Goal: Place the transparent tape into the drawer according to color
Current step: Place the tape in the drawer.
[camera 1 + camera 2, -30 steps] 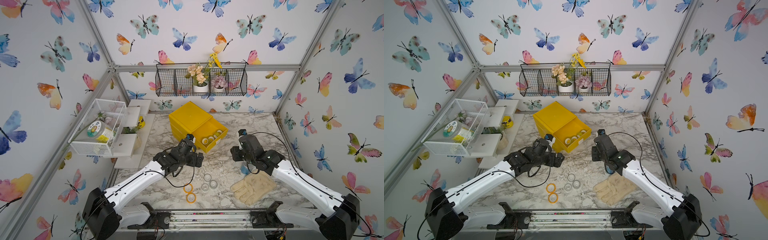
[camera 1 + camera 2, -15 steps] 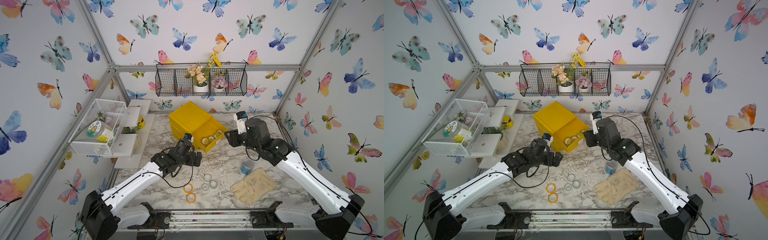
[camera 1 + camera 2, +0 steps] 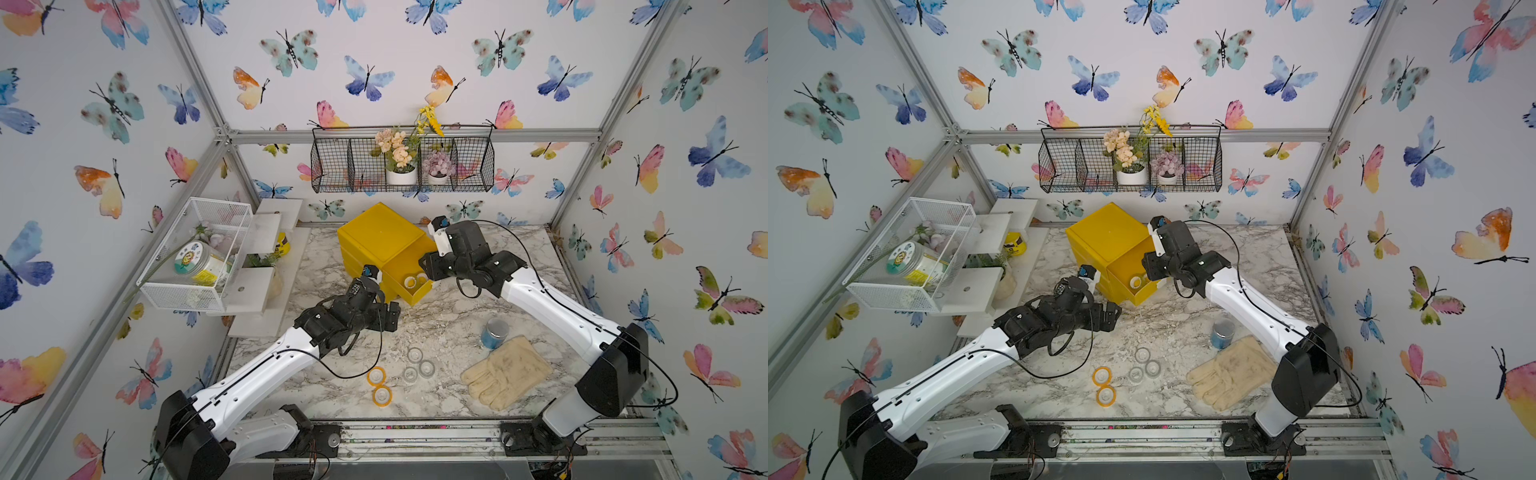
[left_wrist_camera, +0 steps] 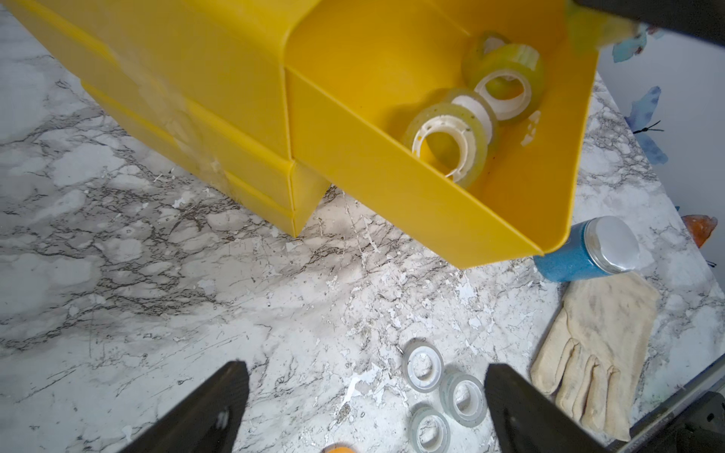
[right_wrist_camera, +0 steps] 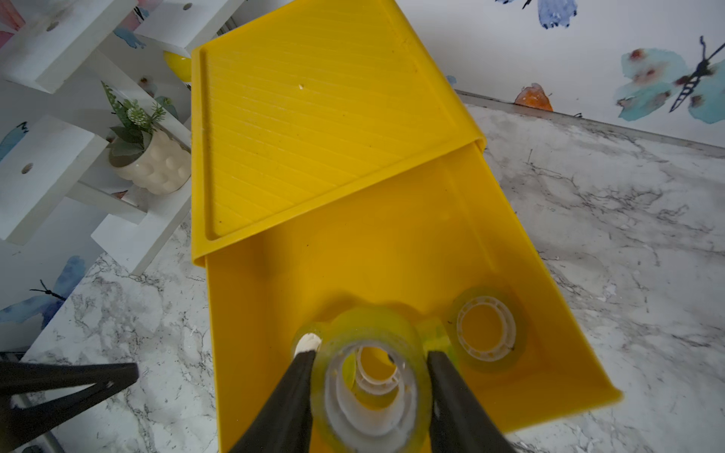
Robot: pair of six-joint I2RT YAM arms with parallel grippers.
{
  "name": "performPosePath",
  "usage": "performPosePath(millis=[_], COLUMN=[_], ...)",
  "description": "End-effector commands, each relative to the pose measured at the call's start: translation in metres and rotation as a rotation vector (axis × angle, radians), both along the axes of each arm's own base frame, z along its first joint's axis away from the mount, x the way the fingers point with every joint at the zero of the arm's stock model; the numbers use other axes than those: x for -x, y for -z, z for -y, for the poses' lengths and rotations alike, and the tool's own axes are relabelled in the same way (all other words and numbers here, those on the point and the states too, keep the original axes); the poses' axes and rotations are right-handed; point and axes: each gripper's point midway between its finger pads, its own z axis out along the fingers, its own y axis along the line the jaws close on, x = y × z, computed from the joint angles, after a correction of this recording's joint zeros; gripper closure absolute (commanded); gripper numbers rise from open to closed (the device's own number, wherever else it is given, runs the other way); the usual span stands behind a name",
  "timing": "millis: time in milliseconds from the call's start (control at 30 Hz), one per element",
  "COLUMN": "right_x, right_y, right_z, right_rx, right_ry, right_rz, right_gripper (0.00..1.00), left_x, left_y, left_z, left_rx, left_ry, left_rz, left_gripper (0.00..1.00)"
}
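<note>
1. The left gripper point(image 4: 365, 372), jaws wide apart, hovers over bare table point(image 4: 176, 298) near the drawer's point(image 5: 353, 251) front corner.
2. Orange rolls point(image 3: 376, 376) and colourless rolls point(image 3: 427, 368) lie loose mid-table.
3. The right gripper point(image 5: 370, 357) clamps a yellow-green roll point(image 5: 372, 321) above the open drawer.

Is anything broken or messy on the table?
Yes. The marble-patterned tabletop looks scraped: white flecks and chipped patches dot it in front of the open yellow plastic drawer. The cream fabric glove lying beside the blue tin with a silver lid has grey smudges. Nothing looks spilled.
</note>
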Motion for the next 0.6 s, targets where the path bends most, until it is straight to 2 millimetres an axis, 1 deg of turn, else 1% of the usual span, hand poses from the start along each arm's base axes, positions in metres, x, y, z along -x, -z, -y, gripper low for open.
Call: performPosePath(millis=[0, 200, 400, 500, 567], right_x=[-0.016, -0.038, -0.057, -0.063, -0.064], right_y=[0.000, 0.021, 0.032, 0.036, 0.035], right_z=[0.004, 0.008, 0.002, -0.001, -0.003], right_rx=[0.057, 0.154, 0.195, 0.208, 0.203], right_ry=[0.045, 0.111, 0.139, 0.142, 0.140], right_rz=[0.023, 0.019, 0.026, 0.021, 0.023], right_gripper=[0.57, 0.56, 0.54, 0.49, 0.45], left_x=[-0.005, -0.011, -0.022, -0.028, -0.031], left_y=[-0.010, -0.018, -0.024, -0.028, -0.032], left_z=[-0.015, -0.019, -0.028, -0.033, -0.035], left_rx=[-0.008, -0.005, -0.004, 0.028, 0.053], left_ry=[-0.060, -0.083, -0.123, -0.140, -0.142], left_rz=[0.030, 0.046, 0.048, 0.039, 0.037], left_gripper=[0.01, 0.01, 0.01, 0.01, 0.01])
